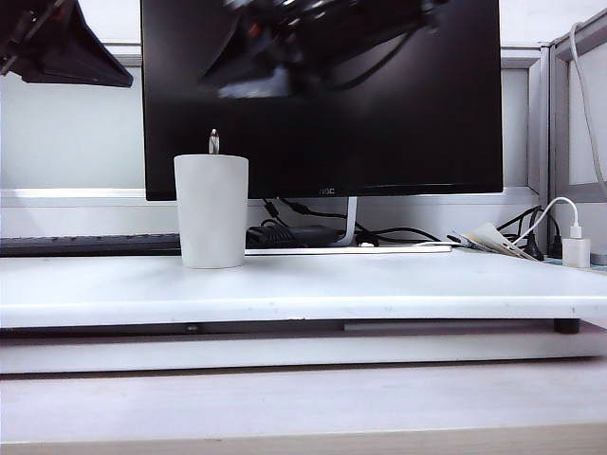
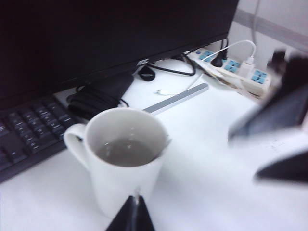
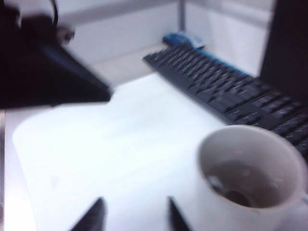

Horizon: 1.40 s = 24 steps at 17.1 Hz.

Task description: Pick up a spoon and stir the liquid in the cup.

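Two grippers above the counter (image 1: pixel 379 284): left gripper (image 2: pixel 134 208) to the left of the cup (image 1: pixel 211 210), fingers pinched together; right gripper (image 3: pixel 134 216) above it, fingers spread, holding nothing. Spoon (image 1: pixel 213 142) standing in cup, tip above rim, before the monitor (image 1: pixel 379 114).

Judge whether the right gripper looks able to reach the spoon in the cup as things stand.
Probably yes: the right gripper hangs open above the cup, and nothing covers the spoon.
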Each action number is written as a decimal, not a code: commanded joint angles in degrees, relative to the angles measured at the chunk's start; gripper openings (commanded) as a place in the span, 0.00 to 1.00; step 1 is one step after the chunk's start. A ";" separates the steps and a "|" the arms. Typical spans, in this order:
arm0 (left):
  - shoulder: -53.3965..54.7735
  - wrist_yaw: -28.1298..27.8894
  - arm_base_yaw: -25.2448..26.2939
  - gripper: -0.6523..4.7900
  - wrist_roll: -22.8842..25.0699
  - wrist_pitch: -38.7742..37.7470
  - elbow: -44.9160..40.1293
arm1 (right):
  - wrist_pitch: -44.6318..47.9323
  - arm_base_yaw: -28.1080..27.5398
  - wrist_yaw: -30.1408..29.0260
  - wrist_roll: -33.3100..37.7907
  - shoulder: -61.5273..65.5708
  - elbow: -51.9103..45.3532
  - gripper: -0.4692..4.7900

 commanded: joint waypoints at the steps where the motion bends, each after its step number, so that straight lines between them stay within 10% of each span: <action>1: -0.09 1.62 -0.02 0.11 -0.02 0.72 0.52 | 1.27 2.08 4.83 -2.99 3.10 3.02 0.41; 6: -0.13 2.67 -0.02 0.11 -0.76 0.61 0.52 | 4.81 2.23 14.43 -2.97 4.52 3.87 0.41; 15: -0.13 6.27 -0.02 0.11 -1.09 0.68 0.52 | 7.91 2.03 14.99 -2.73 8.81 4.52 0.41; 24: -0.13 6.23 0.00 0.11 -1.05 0.74 0.52 | 8.48 2.03 14.53 -2.73 9.81 4.52 0.09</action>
